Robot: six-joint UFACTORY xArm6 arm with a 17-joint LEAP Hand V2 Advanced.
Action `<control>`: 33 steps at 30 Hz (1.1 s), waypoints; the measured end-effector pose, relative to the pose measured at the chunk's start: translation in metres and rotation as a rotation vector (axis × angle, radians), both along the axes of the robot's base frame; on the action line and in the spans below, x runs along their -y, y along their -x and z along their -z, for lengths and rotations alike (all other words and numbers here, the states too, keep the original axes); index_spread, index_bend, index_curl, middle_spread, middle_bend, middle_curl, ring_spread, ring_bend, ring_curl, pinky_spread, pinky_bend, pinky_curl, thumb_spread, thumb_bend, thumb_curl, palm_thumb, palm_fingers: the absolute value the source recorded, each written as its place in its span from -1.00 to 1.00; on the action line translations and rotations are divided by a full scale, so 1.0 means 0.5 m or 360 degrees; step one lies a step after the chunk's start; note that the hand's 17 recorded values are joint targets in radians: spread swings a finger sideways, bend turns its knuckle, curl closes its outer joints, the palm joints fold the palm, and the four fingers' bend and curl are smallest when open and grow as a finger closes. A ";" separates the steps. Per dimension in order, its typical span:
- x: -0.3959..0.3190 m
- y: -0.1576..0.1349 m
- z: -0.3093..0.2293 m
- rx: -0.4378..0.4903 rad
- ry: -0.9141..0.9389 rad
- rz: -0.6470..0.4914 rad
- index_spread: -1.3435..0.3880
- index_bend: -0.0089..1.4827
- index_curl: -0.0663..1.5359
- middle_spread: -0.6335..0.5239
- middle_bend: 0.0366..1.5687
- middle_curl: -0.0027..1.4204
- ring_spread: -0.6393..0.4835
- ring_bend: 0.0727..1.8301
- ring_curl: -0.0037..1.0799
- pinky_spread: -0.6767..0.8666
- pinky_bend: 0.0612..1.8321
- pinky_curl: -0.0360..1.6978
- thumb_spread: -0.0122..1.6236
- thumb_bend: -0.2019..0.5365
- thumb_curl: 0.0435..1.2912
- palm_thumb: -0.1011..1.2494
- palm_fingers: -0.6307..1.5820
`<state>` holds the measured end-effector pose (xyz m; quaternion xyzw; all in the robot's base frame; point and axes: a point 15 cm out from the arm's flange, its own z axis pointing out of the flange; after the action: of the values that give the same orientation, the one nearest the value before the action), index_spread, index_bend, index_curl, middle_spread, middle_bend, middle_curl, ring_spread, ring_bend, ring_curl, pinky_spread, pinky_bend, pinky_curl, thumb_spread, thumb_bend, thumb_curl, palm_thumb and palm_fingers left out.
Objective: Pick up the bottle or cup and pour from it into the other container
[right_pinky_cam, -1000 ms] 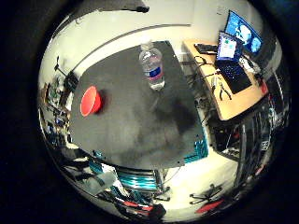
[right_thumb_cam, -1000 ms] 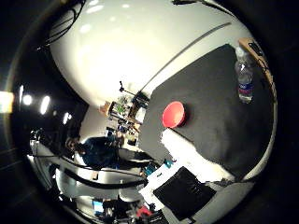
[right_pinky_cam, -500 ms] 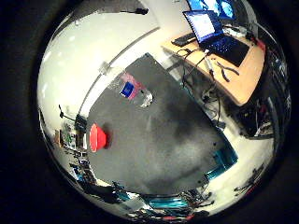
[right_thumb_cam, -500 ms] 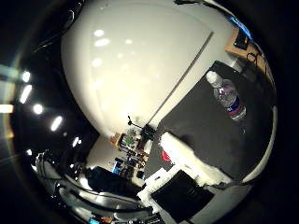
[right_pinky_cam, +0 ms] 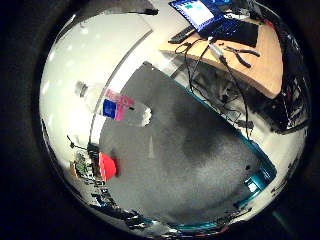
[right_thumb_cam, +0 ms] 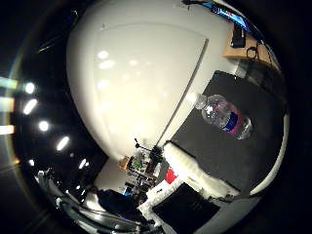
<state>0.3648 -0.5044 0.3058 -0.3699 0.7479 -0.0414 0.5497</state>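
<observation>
Hand (right_thumb_cam: 195, 183) has swung toward the bottle (right_thumb_cam: 225, 116), nearer now; finger pose unclear, nothing held, grasp still ahead.

Lit brightly from overhead: glare spots on the white wall (right_thumb_cam: 131, 92), a row of ceiling lamps (right_thumb_cam: 29, 105) smeared into streaks at the rim. Strongly bent by the wide lens, straight edges curved, everything squeezed near the black border. Soft shadow patches on the dark desk (right_pinky_cam: 200, 150). Bottle (right_pinky_cam: 112, 105) slightly blurred, perhaps from motion. Robot hand (right_thumb_cam: 195, 175) washed out, close, out of focus.
</observation>
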 end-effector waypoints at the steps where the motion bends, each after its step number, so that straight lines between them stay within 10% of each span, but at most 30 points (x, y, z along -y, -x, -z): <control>1: 0.000 -0.004 0.003 0.0009 -0.0012 0.0004 0.34 -0.78 -0.57 0.29 -0.73 -0.51 0.45 -0.57 -0.53 0.45 -0.10 -0.96 0.22 -0.53 -0.55 0.01 -0.32; 33: -0.103 -0.200 0.160 -0.0082 -0.0248 -0.0090 0.37 -0.78 -0.58 0.26 -0.64 -0.50 0.41 -0.45 -0.54 0.39 -0.11 -0.96 0.20 -0.53 -0.54 0.05 -0.27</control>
<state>0.4646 -0.4527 0.2259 -0.3479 0.7521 0.0420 0.5582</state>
